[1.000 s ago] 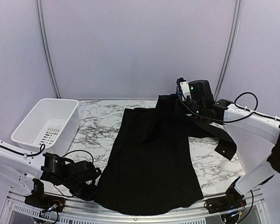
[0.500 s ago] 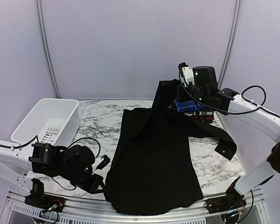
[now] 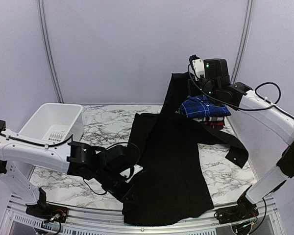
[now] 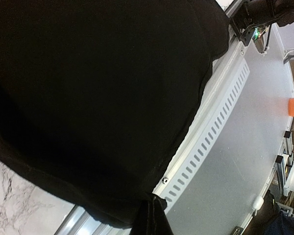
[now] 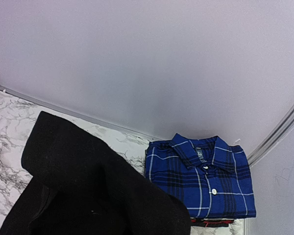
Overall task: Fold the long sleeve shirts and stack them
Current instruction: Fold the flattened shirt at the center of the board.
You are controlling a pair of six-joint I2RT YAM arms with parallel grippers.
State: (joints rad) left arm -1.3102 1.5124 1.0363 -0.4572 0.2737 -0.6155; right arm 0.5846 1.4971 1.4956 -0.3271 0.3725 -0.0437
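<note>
Black shirt (image 3: 171, 166) is lying lengthwise from near to far across the marble table (image 3: 108, 127). The closed right gripper (image 3: 187, 87) is pinching its far end up high; the closed left gripper (image 3: 126, 192) is pinching its near hem. The plaid stack (image 3: 204, 108) is sitting far right, nearest the right gripper.

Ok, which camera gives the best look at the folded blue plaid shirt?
The right wrist view: the blue plaid shirt lies almost wholly in view there, with its collar and buttons clear. The top external view shows it small, its far edge behind the right arm. The left wrist view shows none of it, only the black shirt.
</note>
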